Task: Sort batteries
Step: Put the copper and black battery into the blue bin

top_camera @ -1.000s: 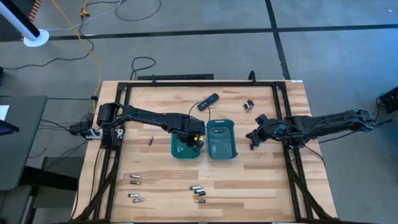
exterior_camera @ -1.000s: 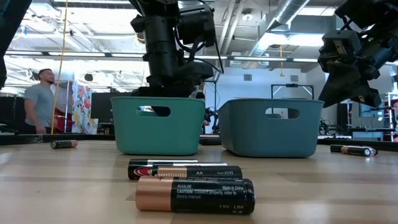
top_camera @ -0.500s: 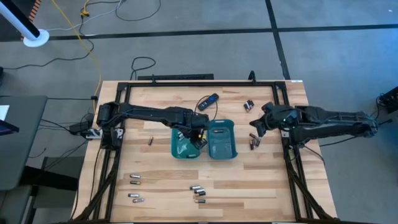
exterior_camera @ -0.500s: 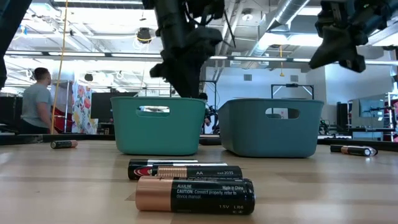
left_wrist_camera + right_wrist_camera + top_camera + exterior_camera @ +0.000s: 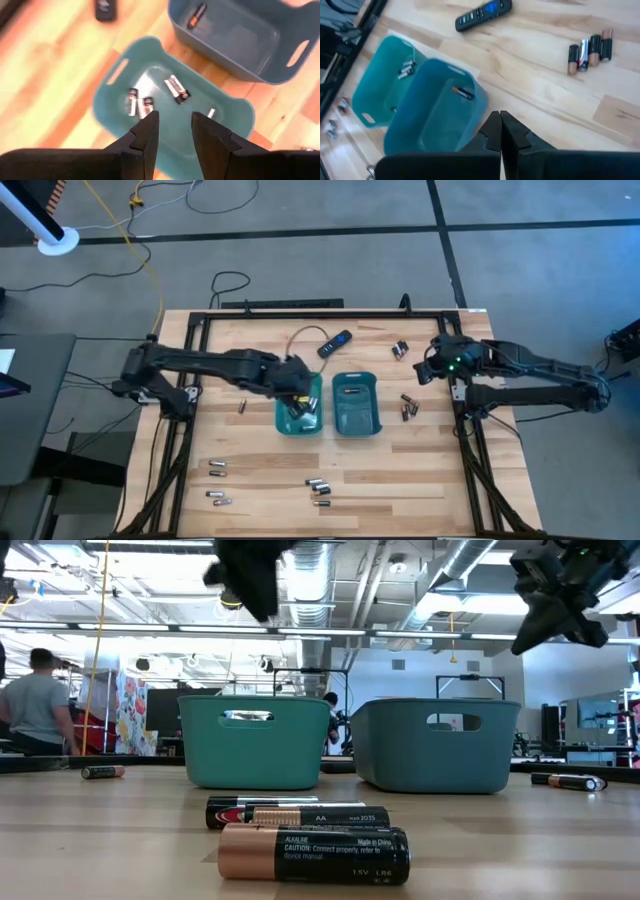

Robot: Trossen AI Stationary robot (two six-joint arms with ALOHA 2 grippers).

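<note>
Above the left teal tray [image 5: 281, 423], left gripper [image 5: 174, 132] hovers spread, empty; five batteries [image 5: 176, 89] lie inside. Right gripper [image 5: 500, 131], pressed together, holds nothing near the table's far right edge; three batteries [image 5: 590, 51] lie below. Risks: a descent clipping tray walls; a loose battery rolling. Open room: bare wood between the trays and front batteries [image 5: 318, 486].

Pale, matt butcher-block wooden table [image 5: 420, 470]; smooth teal plastic trays [image 5: 254, 740]; glossy black-and-copper cylindrical metal batteries [image 5: 314, 853].
</note>
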